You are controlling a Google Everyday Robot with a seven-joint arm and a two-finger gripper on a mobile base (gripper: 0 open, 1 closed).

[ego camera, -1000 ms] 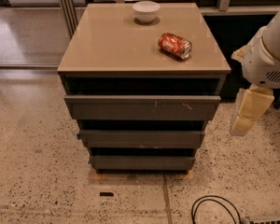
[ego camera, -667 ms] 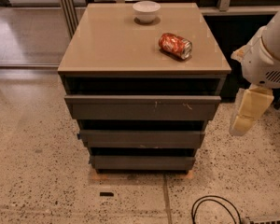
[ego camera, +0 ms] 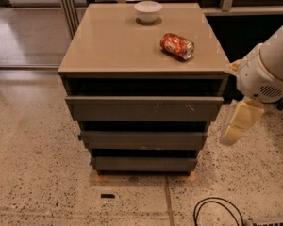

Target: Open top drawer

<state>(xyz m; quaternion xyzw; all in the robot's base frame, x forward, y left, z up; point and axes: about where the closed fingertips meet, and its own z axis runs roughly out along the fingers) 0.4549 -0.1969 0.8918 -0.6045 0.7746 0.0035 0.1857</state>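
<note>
One cabinet (ego camera: pixel 113 46) stands in the middle, with three drawer fronts stacked on its near face. The top drawer (ego camera: pixel 132 109) is the widest and tallest of them, dark grey-brown with small pale scratches right of centre. It sits directly under the tan top, with a dark gap between the two. The two slimmer grey drawer fronts (ego camera: pixel 144 139) lie below it. On the cabinet top are one white bowl (ego camera: pixel 148 11) at the far edge and one red can (ego camera: pixel 177 46) lying on its side towards the right, well apart from the bowl. There is one gripper (ego camera: pixel 232 133), pale cream. It hangs off the white arm (ego camera: pixel 269 69) just right of the cabinet's near right corner, level with the drawers and touching none; it is apart. The floor (ego camera: pixel 33 140) is speckled pale stone with a seam running near the cabinet's foot. One black cable (ego camera: pixel 217 211) loops on it near right, and a small dark mark (ego camera: pixel 107 195) lies on it near left of centre. Metal poles (ego camera: pixel 68 8) rise at far left. Nothing stands between the gripper and the drawer front.
</note>
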